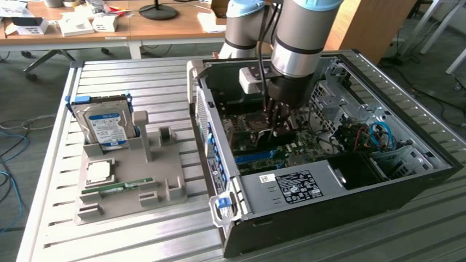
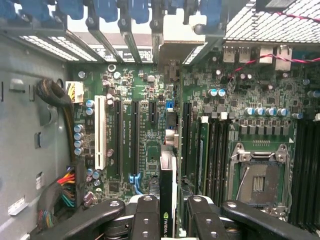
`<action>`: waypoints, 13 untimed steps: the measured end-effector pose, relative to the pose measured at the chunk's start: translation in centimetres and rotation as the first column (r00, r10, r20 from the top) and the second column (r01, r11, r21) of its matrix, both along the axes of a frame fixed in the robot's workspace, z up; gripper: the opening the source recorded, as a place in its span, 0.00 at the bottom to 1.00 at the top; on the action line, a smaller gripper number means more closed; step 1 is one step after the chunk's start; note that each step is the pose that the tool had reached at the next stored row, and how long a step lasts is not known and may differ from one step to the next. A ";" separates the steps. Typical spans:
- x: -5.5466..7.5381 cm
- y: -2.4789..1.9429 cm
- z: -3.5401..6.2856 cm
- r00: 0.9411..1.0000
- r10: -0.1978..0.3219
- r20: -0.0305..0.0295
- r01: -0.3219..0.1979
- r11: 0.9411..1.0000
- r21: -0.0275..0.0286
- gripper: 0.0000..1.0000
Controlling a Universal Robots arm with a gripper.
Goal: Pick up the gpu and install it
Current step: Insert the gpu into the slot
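Grip on the gpu (image 2: 167, 175) above the motherboard (image 2: 145, 100), wrist view. My pincer (image 2: 170, 212) is closed on the card, with fingers (image 2: 146, 215) pressing its two flat faces, so it appears edge-on as a thin dark strip with a green logo near the hold. The card stands on edge to the board. It runs parallel with the long black expansion slots (image 2: 135, 135) and the white slot (image 2: 100, 132), and lies between them and the memory slots beside the empty processor socket (image 2: 257, 177). I cannot tell whether the edge facing the board touches a slot, or which slot it lines up with.

Exterior view: my pincer (image 1: 280, 128) is deep inside the open computer case (image 1: 407, 180), which lies on its side on the slatted table (image 1: 145, 82). On the grey holder (image 1: 171, 174), at the exterior view's left, sit the hard drive (image 1: 106, 125) and the memory stick (image 1: 117, 188).

Handling, as I judge it: the card is light, thin and stiff, so a moderate pinch carries it. Its faces look smooth, and it may pivot or slide between my pads if pushed off-axis. It is fragile, so the soldered parts and the contact edge should not be squeezed. The best hold is on bare board near the edge opposite the contacts, about mid-length, so that a press goes straight in without tilting.
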State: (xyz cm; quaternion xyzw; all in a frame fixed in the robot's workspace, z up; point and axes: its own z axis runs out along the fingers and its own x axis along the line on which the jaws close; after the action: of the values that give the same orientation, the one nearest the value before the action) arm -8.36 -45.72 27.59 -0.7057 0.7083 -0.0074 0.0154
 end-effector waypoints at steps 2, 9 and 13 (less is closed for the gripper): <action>0.0 0.00 0.00 1.000 0.000 0.000 0.000 1.000 0.000 0.26; -0.1 -0.03 0.00 1.000 0.000 0.000 0.000 1.000 0.000 0.26; -0.1 -0.05 0.00 1.000 0.000 0.000 0.000 1.000 0.000 0.26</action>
State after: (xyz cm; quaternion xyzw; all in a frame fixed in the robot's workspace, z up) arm -8.46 -45.77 27.59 -0.7057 0.7083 -0.0074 0.0154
